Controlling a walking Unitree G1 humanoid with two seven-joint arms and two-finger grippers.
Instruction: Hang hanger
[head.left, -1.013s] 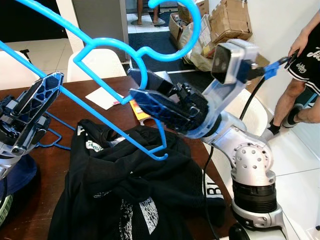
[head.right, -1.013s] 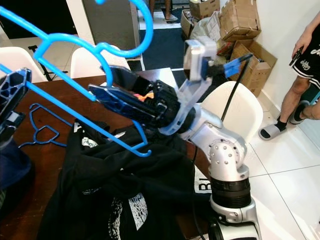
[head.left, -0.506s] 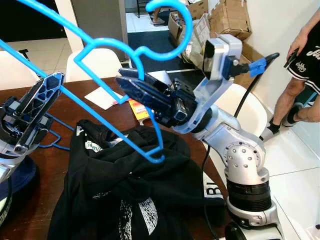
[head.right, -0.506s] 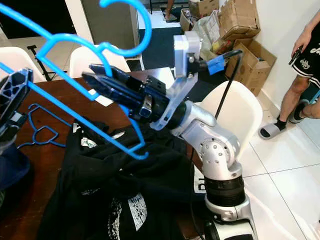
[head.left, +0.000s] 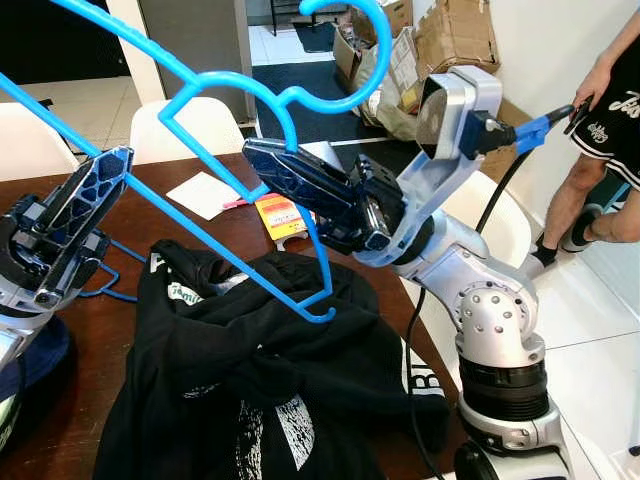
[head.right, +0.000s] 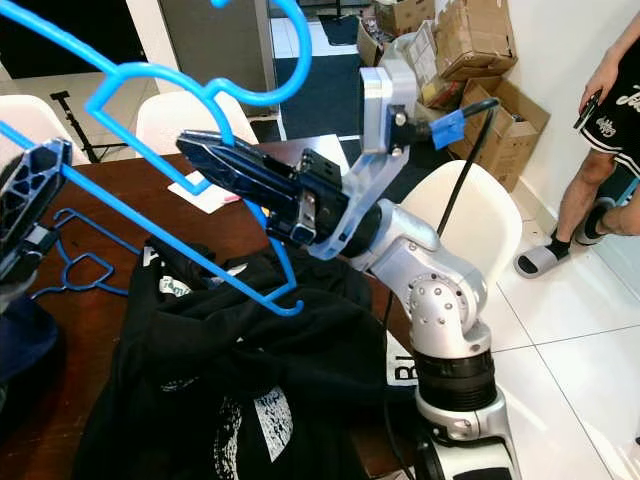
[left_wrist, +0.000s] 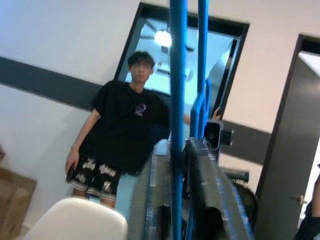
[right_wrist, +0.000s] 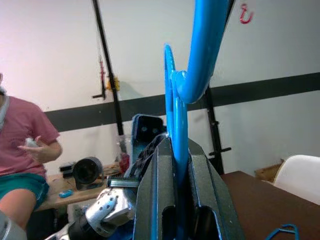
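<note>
I hold the blue hanger (head.left: 215, 85) up over the brown table (head.left: 190, 170) with both my grippers. My left gripper (head.left: 85, 195), at the table's left edge, has its two black fingers clamped on the hanger's long lower bar; in the left wrist view the bar runs straight up between the closed fingers (left_wrist: 152, 200). My right gripper (head.left: 285, 175) reaches in over the table's far right part, its fingers clenched on the hanger near its neck and its right-hand corner, and the right wrist view shows the blue wire pinched between them (right_wrist: 160, 190). The hanger's lowest corner hangs just above the black garment (head.left: 270, 370) that lies crumpled on the table. A second blue hanger (head.right: 75, 265) lies flat on the table left of the garment. A person (head.left: 605, 130) stands well right of the table.
</note>
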